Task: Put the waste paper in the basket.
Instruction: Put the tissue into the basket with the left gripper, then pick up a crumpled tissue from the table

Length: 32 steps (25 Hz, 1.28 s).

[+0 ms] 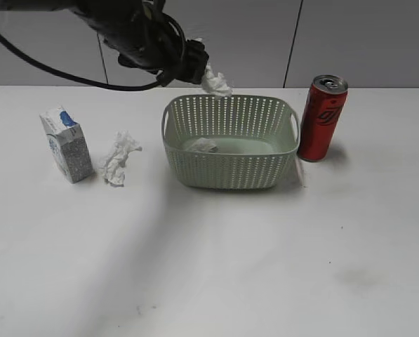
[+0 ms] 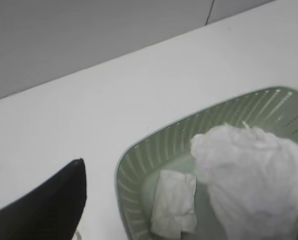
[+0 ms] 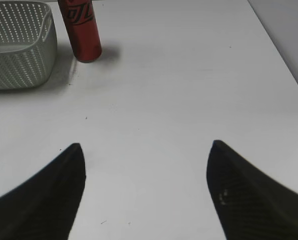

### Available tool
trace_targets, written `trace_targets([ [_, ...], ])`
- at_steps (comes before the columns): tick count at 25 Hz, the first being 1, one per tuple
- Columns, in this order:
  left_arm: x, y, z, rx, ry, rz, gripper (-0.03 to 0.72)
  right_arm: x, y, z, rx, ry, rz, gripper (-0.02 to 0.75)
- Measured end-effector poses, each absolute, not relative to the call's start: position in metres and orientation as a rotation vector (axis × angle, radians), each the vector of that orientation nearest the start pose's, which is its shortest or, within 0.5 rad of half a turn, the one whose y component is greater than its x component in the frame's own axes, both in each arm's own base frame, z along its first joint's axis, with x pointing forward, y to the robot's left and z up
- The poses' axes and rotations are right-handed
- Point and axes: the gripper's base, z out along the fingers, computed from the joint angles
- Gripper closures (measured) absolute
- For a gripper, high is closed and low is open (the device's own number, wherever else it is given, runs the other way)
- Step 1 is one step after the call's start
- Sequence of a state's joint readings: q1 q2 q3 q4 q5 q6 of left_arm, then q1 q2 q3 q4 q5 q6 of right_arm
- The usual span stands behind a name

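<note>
The pale green basket [image 1: 231, 170] stands mid-table. One waste paper wad [image 1: 202, 146] lies inside it, also seen in the left wrist view [image 2: 174, 202]. My left gripper [image 1: 197, 60] hovers over the basket's back left rim [image 2: 139, 155]. Its jaws [image 2: 193, 185] are spread wide. A second wad [image 1: 215, 81] hangs at its tip on the right-finger side [image 2: 251, 185], above the basket; I cannot tell whether it still clings. A third wad [image 1: 119, 156] lies on the table left of the basket. My right gripper [image 3: 146, 145] is open and empty over bare table.
A white-and-blue carton [image 1: 67, 144] stands at the left beside the loose wad. A tall red can [image 1: 323, 118] stands right of the basket, also in the right wrist view [image 3: 80, 27] next to the basket [image 3: 19, 50]. A grey wall runs behind.
</note>
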<state>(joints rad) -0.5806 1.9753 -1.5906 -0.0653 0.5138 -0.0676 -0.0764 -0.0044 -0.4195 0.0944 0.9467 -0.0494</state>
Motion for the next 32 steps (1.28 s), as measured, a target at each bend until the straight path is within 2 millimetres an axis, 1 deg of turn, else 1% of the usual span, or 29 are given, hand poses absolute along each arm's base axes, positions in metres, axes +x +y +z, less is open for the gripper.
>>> trace_targets([
  [2,0.384,-0.257,0.246,0.587,2.42,-0.358,0.06,0.008,0.006,0.264,0.033,2.003,0.032,0.167],
  [7,0.388,-0.269,0.255,0.622,2.499,-0.447,0.062,0.008,0.006,0.264,0.033,2.003,0.032,0.167],
  [9,0.388,-0.271,0.251,0.628,2.537,-0.467,0.062,0.008,0.006,0.264,0.033,2.003,0.032,0.167],
  [12,0.387,-0.269,0.241,0.647,2.608,-0.454,0.062,0.008,0.006,0.264,0.033,2.003,0.032,0.167],
  [16,0.389,-0.256,0.243,0.674,2.633,-0.37,0.071,0.008,0.006,0.264,0.033,2.003,0.032,0.167],
  [18,0.39,-0.241,0.245,0.708,2.672,-0.269,0.077,0.008,0.006,0.264,0.033,2.003,0.032,0.167],
  [21,0.391,-0.216,0.242,0.846,2.75,-0.108,0.101,0.008,0.006,0.264,0.033,2.003,0.032,0.167],
  [23,0.393,-0.206,0.239,0.912,2.769,-0.066,0.118,0.008,0.006,0.264,0.033,2.003,0.032,0.167],
  [25,0.396,-0.201,0.238,0.96,2.754,-0.053,0.125,0.008,0.006,0.264,0.033,2.003,0.032,0.167],
  [27,0.398,-0.201,0.237,1.011,2.726,-0.059,0.127,0.008,0.006,0.264,0.033,2.003,0.032,0.167],
  [29,0.401,-0.203,0.23,1.055,2.709,-0.082,0.129,0.008,0.006,0.264,0.033,2.003,0.032,0.167],
  [32,0.403,-0.206,0.213,1.096,2.733,-0.091,0.129,0.008,0.006,0.264,0.033,2.003,0.032,0.167],
])
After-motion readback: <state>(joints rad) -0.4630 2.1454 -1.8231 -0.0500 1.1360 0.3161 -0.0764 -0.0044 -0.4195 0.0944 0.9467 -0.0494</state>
